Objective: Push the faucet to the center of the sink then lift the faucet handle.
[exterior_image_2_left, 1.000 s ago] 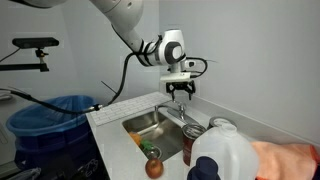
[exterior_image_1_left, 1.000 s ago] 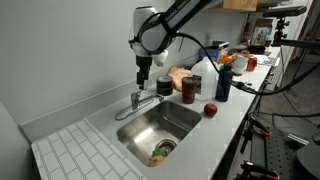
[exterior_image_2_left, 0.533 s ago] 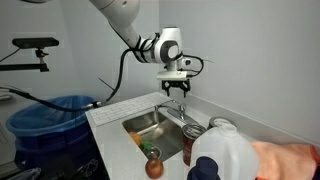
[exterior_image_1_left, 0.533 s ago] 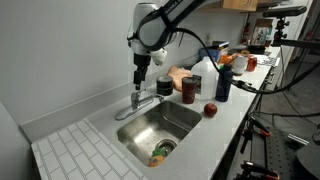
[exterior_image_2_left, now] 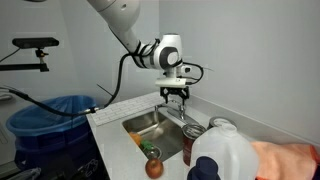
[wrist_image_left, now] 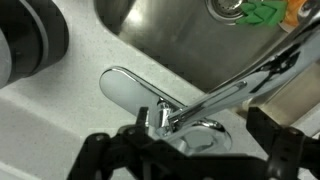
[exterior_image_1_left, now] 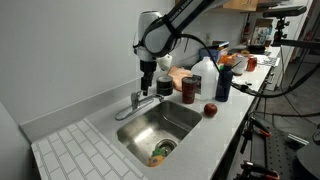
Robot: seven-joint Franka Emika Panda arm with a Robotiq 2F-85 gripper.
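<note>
The chrome faucet (exterior_image_1_left: 136,99) stands at the back rim of the steel sink (exterior_image_1_left: 178,122), its spout (exterior_image_1_left: 122,112) angled over the sink's corner. In the wrist view the flat handle (wrist_image_left: 130,88) lies down toward the counter and the spout (wrist_image_left: 250,75) runs up to the right from the base (wrist_image_left: 192,132). My gripper (exterior_image_1_left: 148,86) is open and hovers just above the faucet base, fingers on either side, holding nothing; it also shows in an exterior view (exterior_image_2_left: 175,95) and in the wrist view (wrist_image_left: 190,152).
A dark red can (exterior_image_1_left: 189,90), an apple (exterior_image_1_left: 210,110), a dark bottle (exterior_image_1_left: 222,82) and a white jug (exterior_image_2_left: 225,155) stand on the counter beside the sink. Green and orange items (exterior_image_1_left: 160,150) lie at the drain. A tiled drainboard (exterior_image_1_left: 75,150) lies beside it.
My gripper has come down and shifted slightly sideways, closer to the faucet base. The faucet has not visibly moved.
</note>
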